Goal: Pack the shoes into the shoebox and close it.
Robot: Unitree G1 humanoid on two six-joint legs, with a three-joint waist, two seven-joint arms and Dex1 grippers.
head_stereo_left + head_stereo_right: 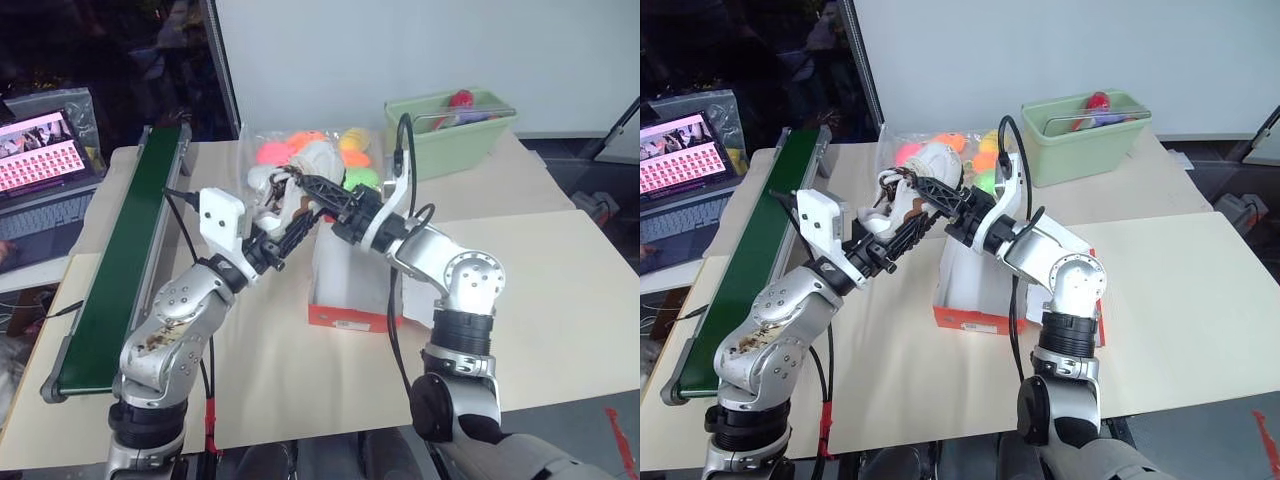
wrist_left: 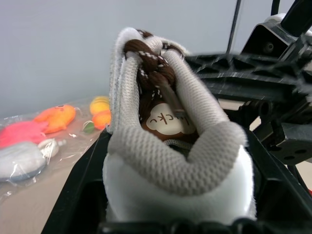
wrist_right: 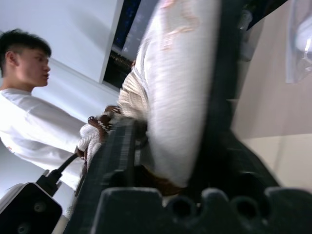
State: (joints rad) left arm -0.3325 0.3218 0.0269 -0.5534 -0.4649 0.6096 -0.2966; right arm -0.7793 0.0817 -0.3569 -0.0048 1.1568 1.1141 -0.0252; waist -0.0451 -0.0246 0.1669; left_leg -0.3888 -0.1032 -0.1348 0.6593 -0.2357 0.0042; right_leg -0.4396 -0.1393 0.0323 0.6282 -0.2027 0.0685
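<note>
Both grippers clamp shoe (image 2: 165,146) midair, above shoebox (image 1: 345,290) edge.

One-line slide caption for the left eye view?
Both grippers, left and right, hold one cream sneaker above the open red shoebox.

1 cream shoe (image 1: 925,185) with brown laces is gripped from both sides by the left gripper (image 1: 902,232) and the right gripper (image 1: 930,195), held above the open red shoebox (image 1: 975,318).
</note>
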